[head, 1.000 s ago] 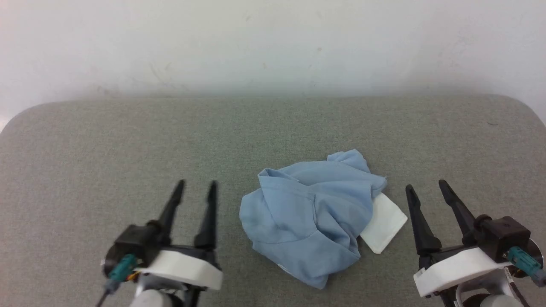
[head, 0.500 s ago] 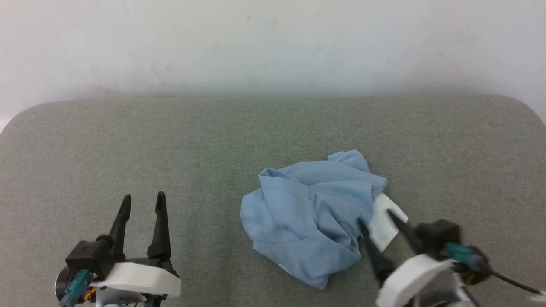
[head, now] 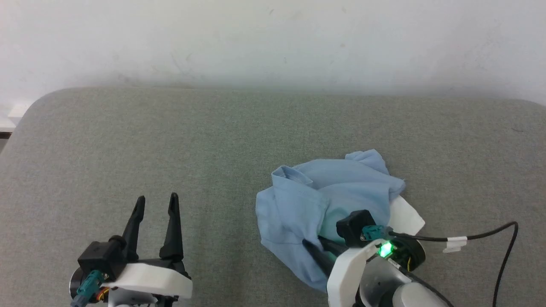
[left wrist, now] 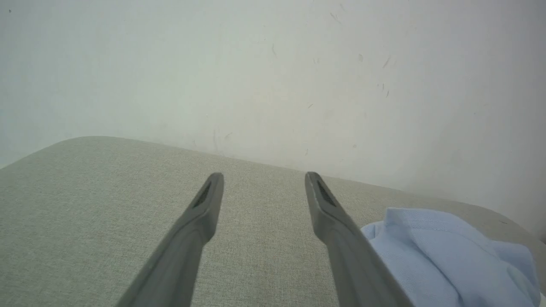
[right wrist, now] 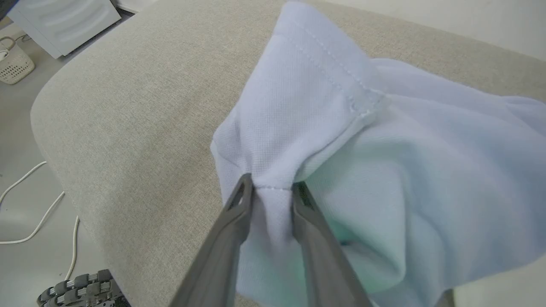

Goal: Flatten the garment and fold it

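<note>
A plain white scuffed wall (head: 273, 38) backs a grey fabric-covered table (head: 213, 140) with rounded corners. Its near edge is cut off by the bottom of the head view. The crumpled light blue polo shirt (head: 298, 200) lies in a heap on the right half of the table, nearer the front than the wall. A flat white collar piece (head: 405, 217) sticks out from under its right side. Placket, buttons and any chest logo are buried in the folds and cannot be made out. The right gripper (head: 312, 241) reaches into the heap's front edge, its wrist covering part of the cloth and its finger ends partly sunk in the fabric. A green light (head: 386, 249) glows on it and tints the cloth beside it. In the right wrist view the right gripper (right wrist: 273, 183) has its two dark fingers drawn close on a stitched fold of the shirt (right wrist: 405, 170), the cloth bunched between them. The left gripper (head: 157, 197) sits well apart to the left above bare table, its fingers spread wide with nothing between them. The left wrist view shows the same spread (left wrist: 264, 175), with the shirt's edge (left wrist: 448, 251) partly hidden behind one finger. A black cable (head: 490, 232) with a white tape tag loops off the right wrist and leaves the picture.
</note>
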Controlling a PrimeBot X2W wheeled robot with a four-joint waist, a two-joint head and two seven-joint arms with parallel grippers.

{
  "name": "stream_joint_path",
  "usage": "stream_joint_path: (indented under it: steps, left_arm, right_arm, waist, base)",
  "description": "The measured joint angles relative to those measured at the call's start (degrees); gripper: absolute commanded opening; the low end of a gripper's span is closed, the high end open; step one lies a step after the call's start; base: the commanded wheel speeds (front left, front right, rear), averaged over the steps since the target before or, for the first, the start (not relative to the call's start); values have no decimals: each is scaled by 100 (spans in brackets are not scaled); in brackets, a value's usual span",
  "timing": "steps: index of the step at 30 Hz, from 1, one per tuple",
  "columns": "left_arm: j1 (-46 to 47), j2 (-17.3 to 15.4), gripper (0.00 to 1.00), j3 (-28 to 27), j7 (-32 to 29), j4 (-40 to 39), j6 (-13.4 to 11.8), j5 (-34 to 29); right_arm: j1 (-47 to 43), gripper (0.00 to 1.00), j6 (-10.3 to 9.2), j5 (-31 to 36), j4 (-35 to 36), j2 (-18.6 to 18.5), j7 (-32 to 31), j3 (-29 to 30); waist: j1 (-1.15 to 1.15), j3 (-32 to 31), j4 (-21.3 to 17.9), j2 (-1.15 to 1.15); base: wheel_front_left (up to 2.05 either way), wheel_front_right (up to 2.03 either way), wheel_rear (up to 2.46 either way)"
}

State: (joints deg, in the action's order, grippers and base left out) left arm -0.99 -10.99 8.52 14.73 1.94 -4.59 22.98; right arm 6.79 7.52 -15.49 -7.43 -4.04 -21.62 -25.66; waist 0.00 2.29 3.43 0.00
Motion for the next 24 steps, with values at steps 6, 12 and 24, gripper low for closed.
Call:
stream_joint_path:
  steps: [6,12,24]
  left_arm:
    - [-1,45,100,-71,0,5,8,-3]
    - [-5,105,100,-115,0,1,57,-8]
    - [-10,194,100,-209,0,-23,236,-99]
  right_arm:
    - [244,0,1,12,354,-68,600,165]
    - [231,0,1,371,833,12,1258,1663]
    - [-993,0,1,999,388,82,1330,5353]
  waist:
    - [0,-34,-15,0]
    - [0,-64,-149,0]
    - [0,28,-405,0]
  base:
    - [0,0,0]
    - [0,0,0]
    - [0,0,0]
